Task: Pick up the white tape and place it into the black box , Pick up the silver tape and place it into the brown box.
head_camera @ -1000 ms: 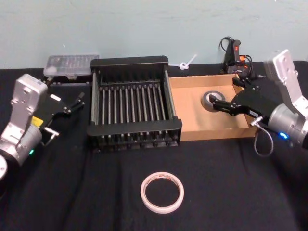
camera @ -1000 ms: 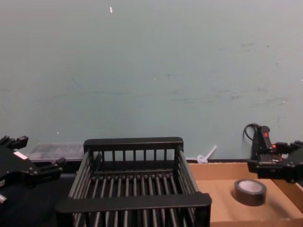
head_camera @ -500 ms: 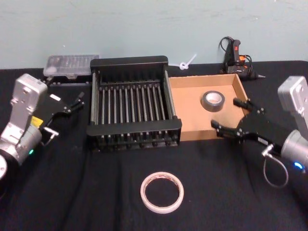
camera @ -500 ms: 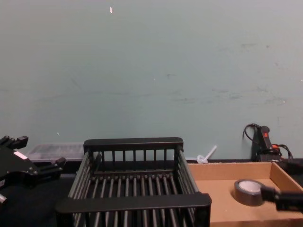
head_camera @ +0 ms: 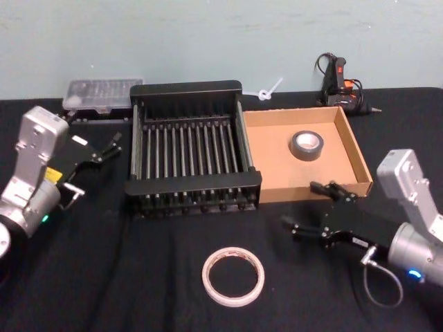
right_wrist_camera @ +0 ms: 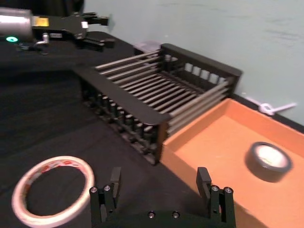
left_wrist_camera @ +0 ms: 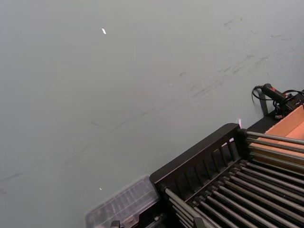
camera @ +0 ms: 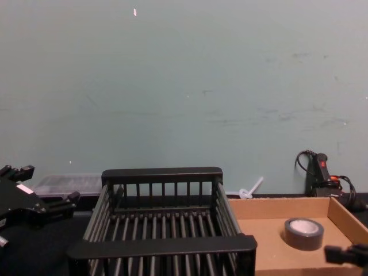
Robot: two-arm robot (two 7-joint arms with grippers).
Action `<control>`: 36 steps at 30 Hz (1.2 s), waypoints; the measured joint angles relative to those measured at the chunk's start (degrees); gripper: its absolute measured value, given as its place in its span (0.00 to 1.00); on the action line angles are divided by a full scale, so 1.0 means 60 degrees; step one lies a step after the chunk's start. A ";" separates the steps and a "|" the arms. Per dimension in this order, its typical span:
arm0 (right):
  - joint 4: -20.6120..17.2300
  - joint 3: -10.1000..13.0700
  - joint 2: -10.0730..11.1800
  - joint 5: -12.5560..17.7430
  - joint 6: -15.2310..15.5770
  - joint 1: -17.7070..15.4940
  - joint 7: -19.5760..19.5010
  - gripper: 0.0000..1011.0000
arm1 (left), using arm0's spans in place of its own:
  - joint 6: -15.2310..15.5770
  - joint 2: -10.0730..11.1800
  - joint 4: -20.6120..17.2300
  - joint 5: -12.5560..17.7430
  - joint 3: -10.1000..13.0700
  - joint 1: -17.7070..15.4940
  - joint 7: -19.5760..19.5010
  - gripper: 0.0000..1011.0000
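Note:
The white tape (head_camera: pixel 233 277) lies flat on the black cloth near the table's front, and it also appears in the right wrist view (right_wrist_camera: pixel 52 190). The silver tape (head_camera: pixel 306 145) rests inside the brown box (head_camera: pixel 273 155), free of any gripper. Left of that tray stands the black box (head_camera: pixel 190 149), with nothing in it. My right gripper (head_camera: pixel 300 205) hovers open over the cloth just in front of the brown box, right of and behind the white tape; nothing sits between its fingers (right_wrist_camera: pixel 109 192). My left gripper (head_camera: pixel 97 162) stays parked, open, left of the black box.
A clear plastic case (head_camera: pixel 102 93) sits left of the black box at the back. A glue gun with cable (head_camera: pixel 339 79) and a white zip tie (head_camera: pixel 270 90) lie behind the brown box. Black cloth surrounds the white tape.
My right gripper has let go of the silver tape in the brown box and pulled back toward the front, moving left and lower over the cloth. The left arm has not moved.

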 joint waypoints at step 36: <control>0.1550 -0.2327 -0.0480 -0.0417 -0.0241 0.1769 0.1309 0.99 | 0.0000 0.0000 -0.0001 0.0000 0.0001 -0.0001 0.0000 0.99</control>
